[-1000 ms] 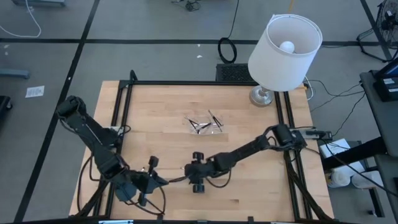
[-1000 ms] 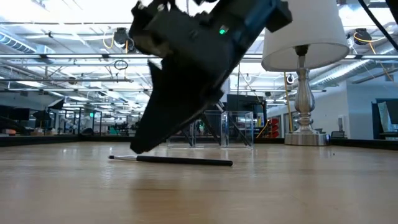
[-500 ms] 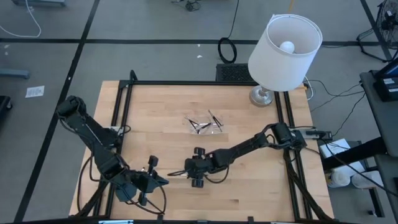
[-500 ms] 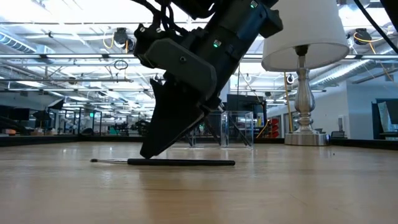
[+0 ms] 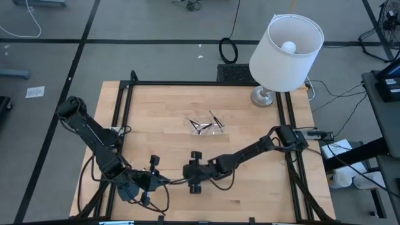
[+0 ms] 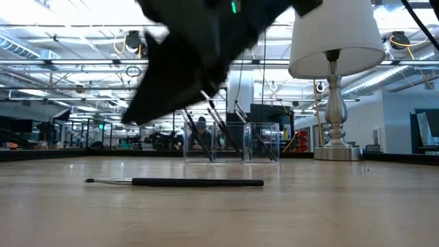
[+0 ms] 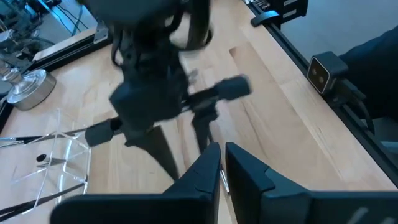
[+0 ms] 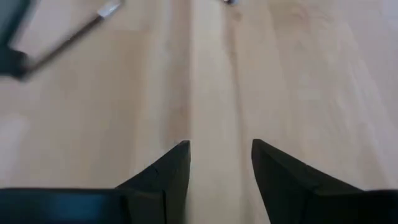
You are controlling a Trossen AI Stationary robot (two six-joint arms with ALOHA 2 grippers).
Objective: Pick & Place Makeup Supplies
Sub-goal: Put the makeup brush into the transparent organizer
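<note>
Lying flat on the surface [image 6: 357, 213], the stick [image 6: 185, 182] looks light, stiff, slippery — pinch mid-shaft; right hand [image 8: 219, 163] open, left hand [image 7: 222, 163] nearly closed, empty.

Blurred right gripper [image 6: 180, 72] (top cropped)

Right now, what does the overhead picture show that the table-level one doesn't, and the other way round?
Only the high view shows the left arm, at the table's left side, and the lamp's bulb. Only the low view plainly shows a stick lying flat, and the room behind. Both show the lamp, the tray holding sticks, and the right gripper.
</note>
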